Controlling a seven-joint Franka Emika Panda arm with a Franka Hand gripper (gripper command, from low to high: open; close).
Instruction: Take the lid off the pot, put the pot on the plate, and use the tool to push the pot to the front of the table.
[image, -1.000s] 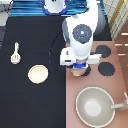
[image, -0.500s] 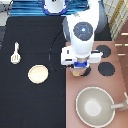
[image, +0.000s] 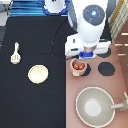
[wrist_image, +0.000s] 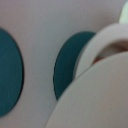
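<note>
- Since a second ago the white arm's gripper (image: 86, 50) has risen higher over the stove, above the small pale-pink round pot (image: 77, 66).
- Pot sits open on the pinkish-brown stove top (image: 118, 85), reddish-brown contents showing; the lid is already off. Whether the lid hangs in the jaws I cannot tell.
- Wrist view, close in: a pale curved rim over a black burner (wrist_image: 70, 65).
- Flat cream round plate (image: 38, 74) waits bare on the black desk (image: 30, 107), well apart from the pot.
- Cream-white spatula tool (image: 16, 54) lies untouched beyond the plate, toward the exterior view's left.
- Large grey-beige pan (image: 95, 106) sits toward the exterior view's bottom.
</note>
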